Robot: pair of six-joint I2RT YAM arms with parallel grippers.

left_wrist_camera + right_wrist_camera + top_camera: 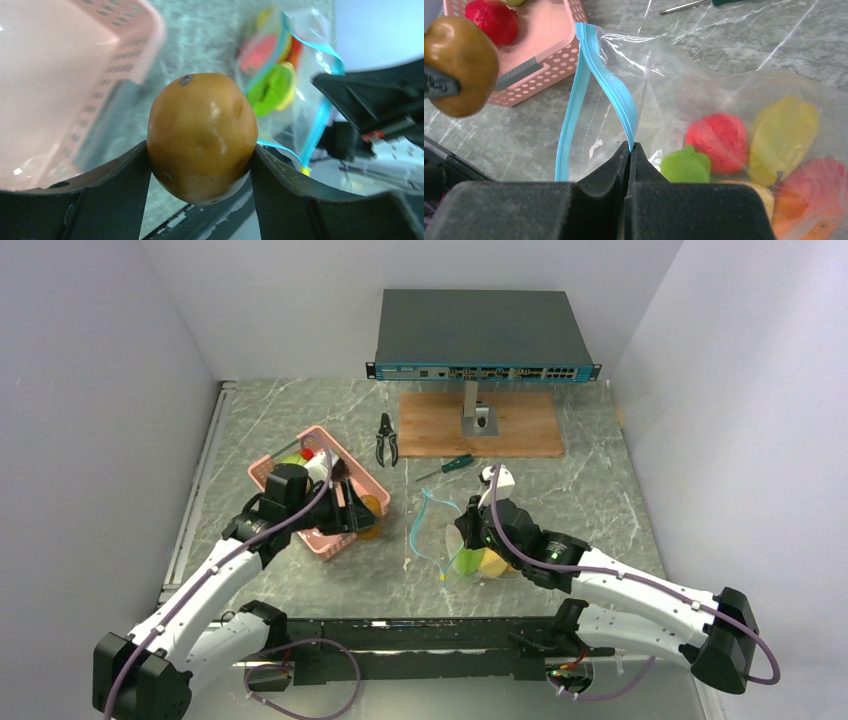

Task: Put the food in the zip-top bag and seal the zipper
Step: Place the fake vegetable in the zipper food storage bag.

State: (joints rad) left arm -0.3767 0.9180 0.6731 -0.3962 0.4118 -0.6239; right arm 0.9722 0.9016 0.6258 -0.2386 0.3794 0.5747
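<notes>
My left gripper is shut on a brown, potato-like food, held in the air just right of the pink basket, short of the bag. The potato also shows in the top view and the right wrist view. The clear zip-top bag lies on the table with its mouth facing the basket. My right gripper is shut on the upper teal-blue zipper strip and holds the mouth open. Inside the bag are a red piece, a green piece and a yellow piece.
The pink basket still holds a red food. Black pliers and a green-handled screwdriver lie behind the bag. A wooden board carries a stand with a network switch. Walls close in on both sides.
</notes>
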